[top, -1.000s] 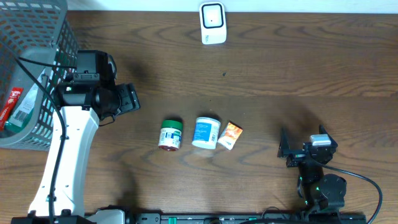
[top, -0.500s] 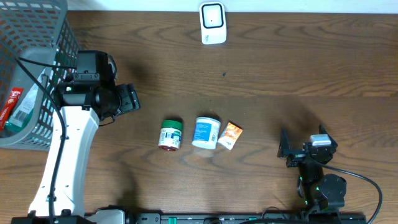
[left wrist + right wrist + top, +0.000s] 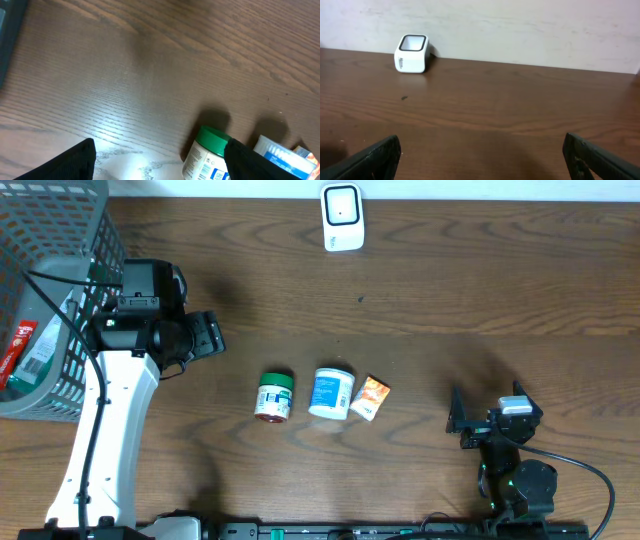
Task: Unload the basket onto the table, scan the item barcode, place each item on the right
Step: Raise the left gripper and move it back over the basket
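Lying ahead of left claw (image 3: 161,157), green-capped bottle (image 3: 206,150)

On the table (image 3: 450,290), a scanner (image 3: 342,217) sits at 12 o'clock and a basket (image 3: 55,220) at 10 (partly out of view). Near the centre lies a bottle (image 3: 273,396), a tub (image 3: 332,392) at its 3 o'clock, and a packet (image 3: 371,397) just beside the tub.

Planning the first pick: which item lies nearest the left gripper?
The green-capped bottle, leftmost in the row; the white tub and orange packet lie farther right.
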{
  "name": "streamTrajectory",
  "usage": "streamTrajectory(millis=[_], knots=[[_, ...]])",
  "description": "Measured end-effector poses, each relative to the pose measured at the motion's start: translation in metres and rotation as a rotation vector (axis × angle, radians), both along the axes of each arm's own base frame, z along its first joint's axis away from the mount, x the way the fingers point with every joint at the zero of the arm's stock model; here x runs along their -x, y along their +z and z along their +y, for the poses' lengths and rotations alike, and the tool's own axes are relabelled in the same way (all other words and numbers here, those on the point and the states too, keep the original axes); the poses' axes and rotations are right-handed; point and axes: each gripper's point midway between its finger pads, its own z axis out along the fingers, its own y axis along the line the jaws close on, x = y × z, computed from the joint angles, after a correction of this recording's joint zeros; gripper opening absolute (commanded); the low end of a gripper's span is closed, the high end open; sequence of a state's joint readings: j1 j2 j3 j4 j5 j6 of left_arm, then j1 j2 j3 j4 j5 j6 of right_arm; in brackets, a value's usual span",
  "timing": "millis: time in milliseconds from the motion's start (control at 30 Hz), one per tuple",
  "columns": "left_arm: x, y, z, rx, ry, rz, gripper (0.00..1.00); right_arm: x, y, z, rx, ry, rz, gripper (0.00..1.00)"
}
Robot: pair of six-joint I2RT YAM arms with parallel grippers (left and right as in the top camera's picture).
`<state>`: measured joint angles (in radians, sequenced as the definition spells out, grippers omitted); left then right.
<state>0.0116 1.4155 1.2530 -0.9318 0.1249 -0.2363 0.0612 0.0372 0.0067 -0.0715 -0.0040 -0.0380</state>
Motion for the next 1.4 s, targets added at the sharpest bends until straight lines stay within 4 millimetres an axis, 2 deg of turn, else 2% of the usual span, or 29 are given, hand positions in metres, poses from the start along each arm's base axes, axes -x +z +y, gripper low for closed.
streamTrajectory(millis=[933, 1167, 1400], knots=[[0.000, 0.000, 0.000, 0.000, 0.000, 0.002, 0.79, 0.000, 0.000, 0.000, 0.000, 0.000, 0.000, 0.99], [-0.012, 0.005, 0.000, -0.001, 0.000, -0.053, 0.79, 0.000, 0.000, 0.000, 0.000, 0.000, 0.000, 0.99], [-0.037, 0.018, 0.000, -0.002, -0.001, -0.166, 0.80, 0.000, 0.000, 0.000, 0.000, 0.000, 0.000, 0.99]])
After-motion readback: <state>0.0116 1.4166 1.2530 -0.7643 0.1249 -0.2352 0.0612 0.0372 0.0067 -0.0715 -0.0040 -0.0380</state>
